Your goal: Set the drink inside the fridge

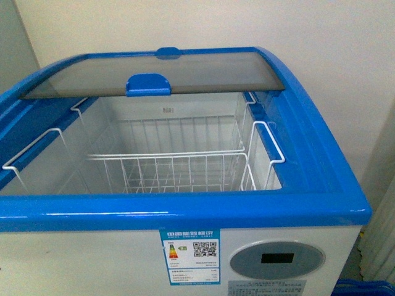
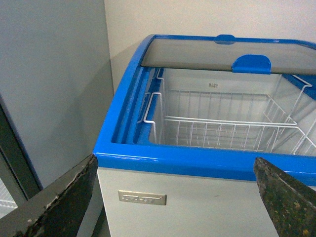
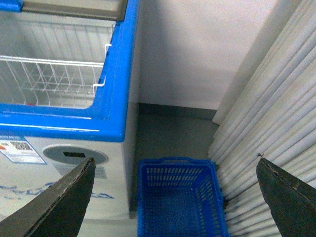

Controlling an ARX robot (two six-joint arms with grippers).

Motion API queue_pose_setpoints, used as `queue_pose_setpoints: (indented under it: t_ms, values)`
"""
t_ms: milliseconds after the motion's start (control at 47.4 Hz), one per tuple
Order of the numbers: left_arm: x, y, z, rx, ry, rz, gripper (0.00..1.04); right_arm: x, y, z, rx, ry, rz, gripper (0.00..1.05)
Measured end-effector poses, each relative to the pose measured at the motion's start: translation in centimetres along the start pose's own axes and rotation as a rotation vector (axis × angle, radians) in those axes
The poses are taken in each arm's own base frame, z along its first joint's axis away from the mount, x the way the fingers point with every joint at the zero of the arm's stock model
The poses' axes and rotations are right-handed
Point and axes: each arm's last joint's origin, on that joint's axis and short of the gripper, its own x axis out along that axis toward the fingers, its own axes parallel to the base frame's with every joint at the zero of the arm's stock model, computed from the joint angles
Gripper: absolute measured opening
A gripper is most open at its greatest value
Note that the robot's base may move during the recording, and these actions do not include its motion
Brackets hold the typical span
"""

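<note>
Fridge [image 1: 185, 209] fills the front view, glass lid [image 1: 154, 74] slid back, white wire basket [image 1: 173, 169] hanging inside. Blue basket [image 3: 177, 197] sits on the floor just beside it, by the curtain [image 3: 276, 113]. Left gripper [image 2: 173, 197] spread wide, nothing between; right gripper [image 3: 175, 197] likewise. Drink: nowhere in sight.

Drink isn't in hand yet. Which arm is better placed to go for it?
Probably the right: its open gripper hangs over the blue basket beside the fridge. The left gripper faces the fridge front. No drink is visible.
</note>
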Motion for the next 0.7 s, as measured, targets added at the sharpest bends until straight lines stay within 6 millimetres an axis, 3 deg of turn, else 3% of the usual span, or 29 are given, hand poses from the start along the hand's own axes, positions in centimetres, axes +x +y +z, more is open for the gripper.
queue_pose_setpoints:
  t_ms: [232,274,380,654,697]
  values:
    - [0.0,0.0,0.0,0.0,0.0,0.0,0.97,0.8,1.1,-1.8,0.07,-0.029,-0.007,0.95]
    - [0.0,0.0,0.0,0.0,-0.001,0.0,0.97,1.3,1.3,-2.8,0.116,-0.151,0.086,0.87]
    - [0.0,0.0,0.0,0.0,-0.001,0.0,0.97,1.9,0.4,-4.5,0.139,-0.373,0.131,0.64]
    - [0.0,0.0,0.0,0.0,-0.001,0.0,0.97,3.3,-2.0,-7.3,0.083,-0.392,0.11,0.03]
    - [0.0,0.0,0.0,0.0,-0.001,0.0,0.97,3.4,-2.1,-7.5,0.079,-0.391,0.109,0.03]
